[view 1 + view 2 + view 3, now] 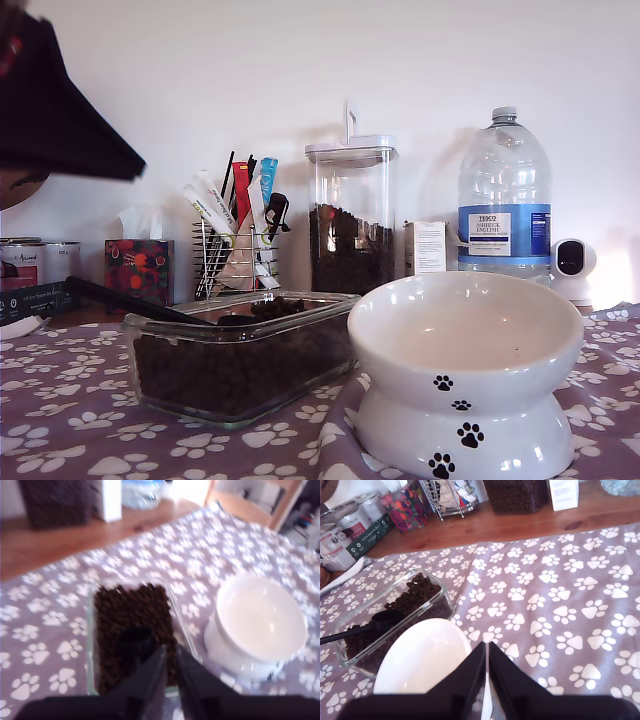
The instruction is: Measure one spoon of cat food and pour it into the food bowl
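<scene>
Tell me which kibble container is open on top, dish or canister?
The clear rectangular glass dish on the paw-print cloth: no lid, and the black spoon lies in its cat food. The tall canister behind has its white lid on.

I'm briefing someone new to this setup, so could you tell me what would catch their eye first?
Probably the white food bowl with black paw prints, large and empty at the exterior view's right. Next to it, touching or nearly so, sits a glass dish full of cat food, with the spoon resting in it, handle out over the dish's rim. Both stand on a purple paw-print cloth.
</scene>
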